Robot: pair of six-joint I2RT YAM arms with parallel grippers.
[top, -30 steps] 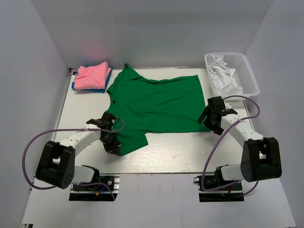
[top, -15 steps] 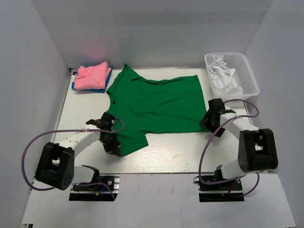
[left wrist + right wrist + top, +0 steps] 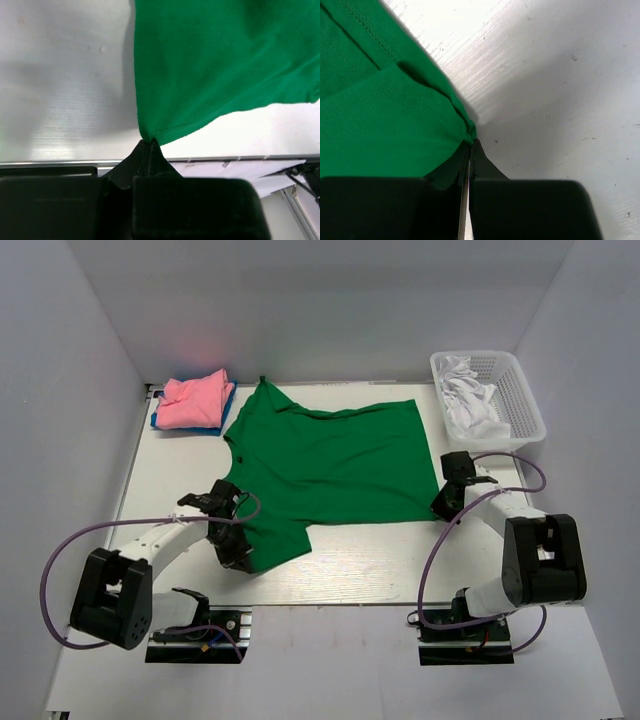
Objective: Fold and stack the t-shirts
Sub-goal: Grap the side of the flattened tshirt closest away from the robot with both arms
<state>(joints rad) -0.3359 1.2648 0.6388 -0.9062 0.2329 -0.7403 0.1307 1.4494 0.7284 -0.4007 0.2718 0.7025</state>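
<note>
Right arm tucked tighter; right gripper [image 3: 440,510] pinches green t-shirt [image 3: 330,455] hem corner, left gripper [image 3: 238,562] pinches sleeve. White table [image 3: 360,565], grey walls [image 3: 320,300].

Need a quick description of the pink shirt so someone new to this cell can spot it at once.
Start from the white table and go to its far left corner, left of the large green t-shirt spread flat. The pink t-shirt is the small folded bundle there, lying on a blue t-shirt whose edge shows beneath. It is the only pink thing in view.
</note>
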